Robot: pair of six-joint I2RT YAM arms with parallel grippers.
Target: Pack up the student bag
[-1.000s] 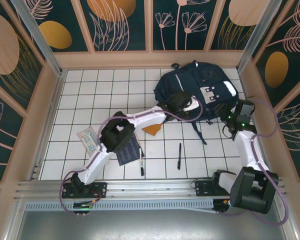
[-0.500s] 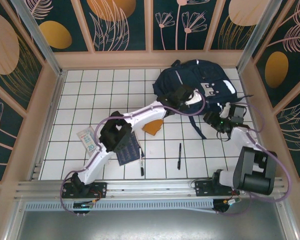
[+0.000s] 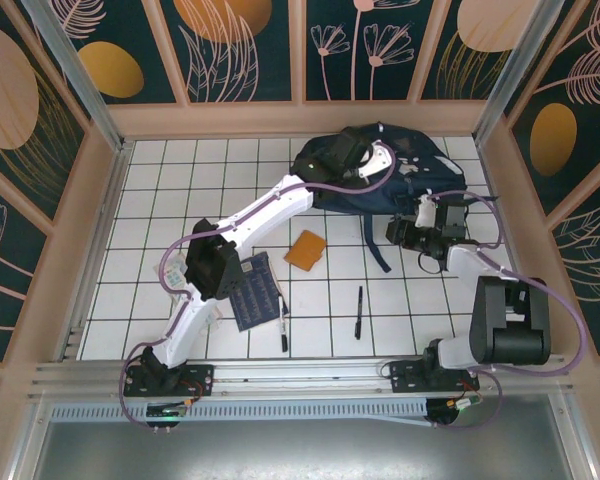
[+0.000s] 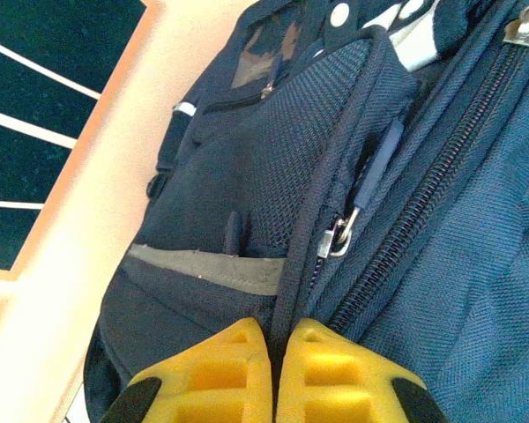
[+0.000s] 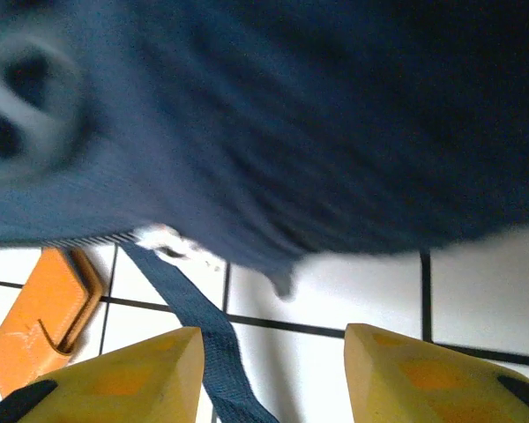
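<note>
One student bag [image 3: 435, 165] lies at the upper right, zips shut. The left pincer [image 4: 275, 370] pinches its seam; the right pincer [image 5: 273, 370] is open.

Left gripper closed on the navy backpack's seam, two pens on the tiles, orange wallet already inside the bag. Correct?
No. The orange wallet lies on the tiles in front of the backpack, not inside it; the top external view shows this. The left gripper and the two pens are as stated.
</note>
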